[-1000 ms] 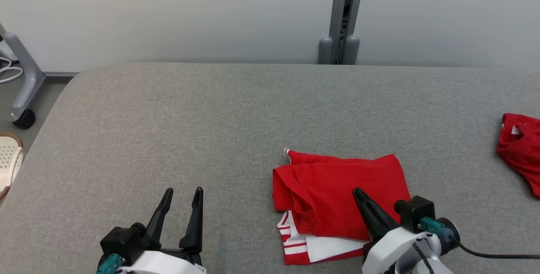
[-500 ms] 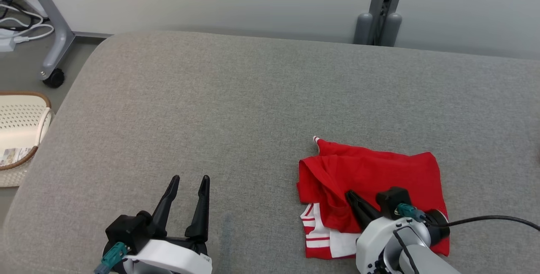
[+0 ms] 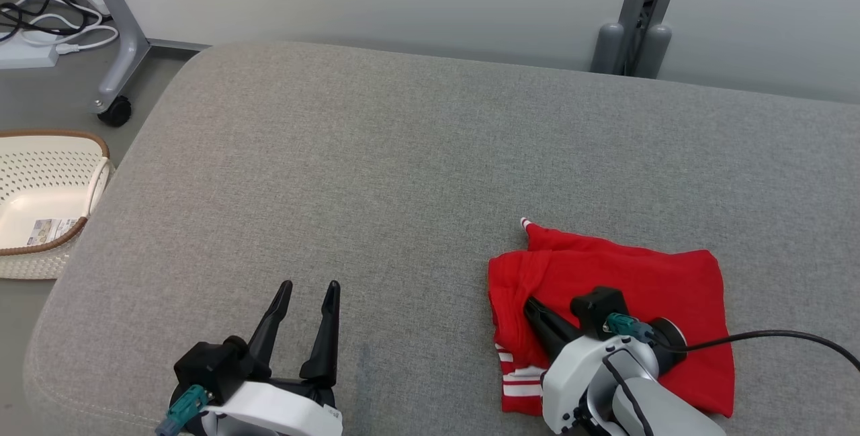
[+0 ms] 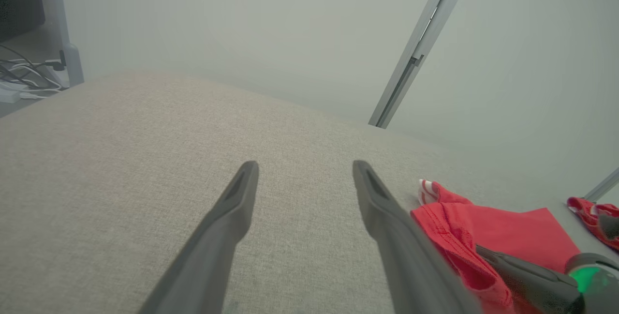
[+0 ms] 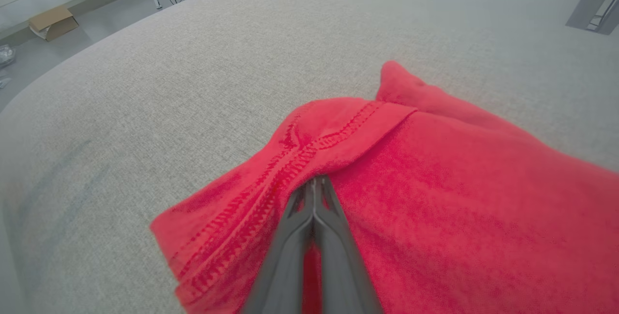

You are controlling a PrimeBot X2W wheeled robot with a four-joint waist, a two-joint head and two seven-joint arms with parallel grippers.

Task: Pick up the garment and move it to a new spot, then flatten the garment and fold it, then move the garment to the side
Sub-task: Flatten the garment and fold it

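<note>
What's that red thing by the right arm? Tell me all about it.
The red garment is soft cloth, folded into a rough rectangle, with stitched hems and red-and-white stripes at its near left corner. It lies on the grey padded surface; the right end effector is closed, with its tips pushed under the bunched left edge.

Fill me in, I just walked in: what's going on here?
The robot's right gripper has its jaws shut and their tips pushed into the fold of a red garment near its left edge, on the grey cushioned surface. The left gripper hovers apart to the left, jaws open, holding nothing. Moving the garment aside seems to be what is left.
</note>
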